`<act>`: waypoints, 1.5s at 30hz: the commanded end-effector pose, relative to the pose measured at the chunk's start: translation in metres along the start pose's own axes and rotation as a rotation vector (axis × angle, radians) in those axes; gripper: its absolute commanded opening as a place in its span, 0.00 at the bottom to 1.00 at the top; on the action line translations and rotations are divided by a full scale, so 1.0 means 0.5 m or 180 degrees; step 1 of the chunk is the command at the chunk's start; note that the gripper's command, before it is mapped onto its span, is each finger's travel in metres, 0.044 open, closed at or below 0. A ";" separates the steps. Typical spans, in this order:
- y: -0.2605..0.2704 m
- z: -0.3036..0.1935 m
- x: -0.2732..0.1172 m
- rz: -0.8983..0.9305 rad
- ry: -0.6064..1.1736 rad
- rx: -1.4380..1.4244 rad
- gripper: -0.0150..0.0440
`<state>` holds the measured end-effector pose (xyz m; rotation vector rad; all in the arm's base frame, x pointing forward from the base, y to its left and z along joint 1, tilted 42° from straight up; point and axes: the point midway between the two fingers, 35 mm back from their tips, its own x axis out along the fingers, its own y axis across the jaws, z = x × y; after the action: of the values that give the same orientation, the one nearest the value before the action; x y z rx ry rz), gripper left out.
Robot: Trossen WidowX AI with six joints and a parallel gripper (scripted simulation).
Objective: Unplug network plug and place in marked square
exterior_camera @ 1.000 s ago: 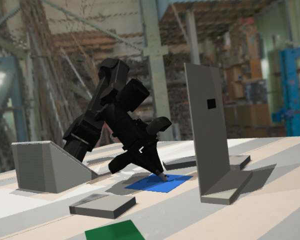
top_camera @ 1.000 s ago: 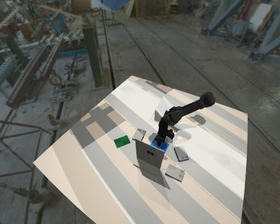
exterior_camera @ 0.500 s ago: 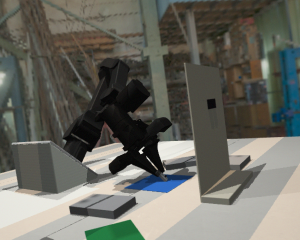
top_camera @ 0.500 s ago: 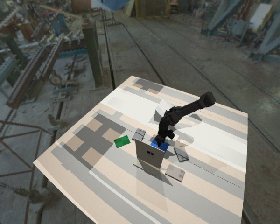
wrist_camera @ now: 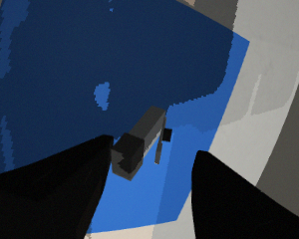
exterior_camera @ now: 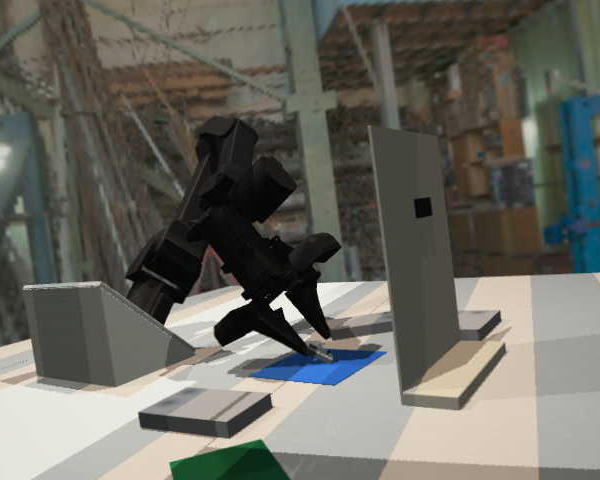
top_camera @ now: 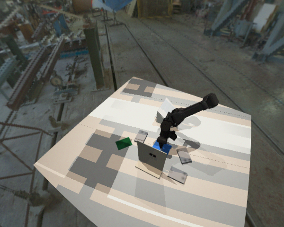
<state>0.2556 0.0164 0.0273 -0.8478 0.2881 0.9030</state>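
Note:
The small grey plug (exterior_camera: 321, 353) (wrist_camera: 151, 124) is out of the socket and lies at an angle over the blue square (top_camera: 167, 148) (exterior_camera: 290, 374) (wrist_camera: 201, 141), low at its surface. My gripper (top_camera: 161, 149) (exterior_camera: 318, 346) (wrist_camera: 153, 154) is open, its fingertips low on either side of the plug. In the wrist view the plug is close against the left finger, with a gap to the right finger; whether it touches the left finger is unclear. The upright grey panel (top_camera: 156, 164) (exterior_camera: 406, 289) has a dark, empty socket opening (top_camera: 152, 154) (exterior_camera: 422, 207).
The panel stands beside the blue square, close to the gripper. Flat grey slabs (top_camera: 141, 136) (top_camera: 184, 156) (top_camera: 177, 174) (exterior_camera: 207, 405) lie around it. A wedge-shaped grey block (top_camera: 165, 107) (exterior_camera: 73, 335) stands near the arm. A green square (top_camera: 123, 143) (exterior_camera: 228, 465) lies farther off.

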 end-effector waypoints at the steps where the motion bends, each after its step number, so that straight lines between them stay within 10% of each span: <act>1: -0.003 0.001 -0.009 -0.0011 -0.0009 -0.0025 0.52; 45: -0.034 -0.010 -0.087 0.0016 0.0025 -0.0021 0.52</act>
<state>0.2429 -0.0150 0.0536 -0.8559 0.2984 0.9043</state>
